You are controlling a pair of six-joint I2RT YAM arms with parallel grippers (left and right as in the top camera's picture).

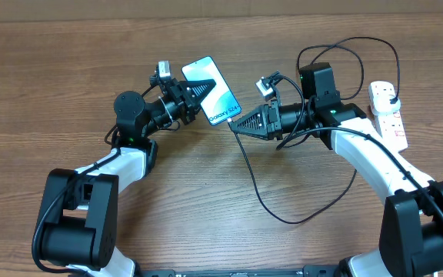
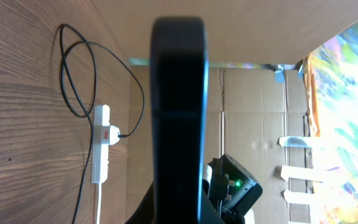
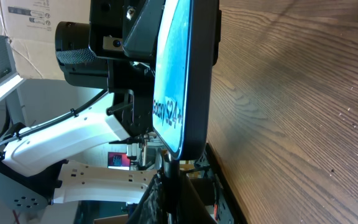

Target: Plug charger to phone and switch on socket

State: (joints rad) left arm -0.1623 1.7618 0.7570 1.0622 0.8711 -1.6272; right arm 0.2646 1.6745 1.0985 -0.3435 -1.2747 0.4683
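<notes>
The phone (image 1: 212, 90) is held above the table with its lit screen up, and my left gripper (image 1: 194, 92) is shut on its left side. In the left wrist view the phone (image 2: 178, 106) shows edge-on as a dark slab rising from between my fingers. My right gripper (image 1: 238, 123) is shut on the charger (image 1: 246, 165) at its connector end, which meets the phone's bottom edge (image 3: 180, 146). The connector (image 3: 168, 171) stands right under the "Galaxy S24+" text. The black cable loops over the table to the white socket (image 1: 387, 111), where its plug (image 1: 391, 99) sits.
The socket (image 2: 102, 143) lies at the table's right side, with its thick white cord running off it. Cable loops (image 2: 73, 68) lie behind it. Cardboard walls (image 2: 253, 106) stand beyond the table's edge. The left arm's white link (image 3: 73, 143) fills the left of the right wrist view.
</notes>
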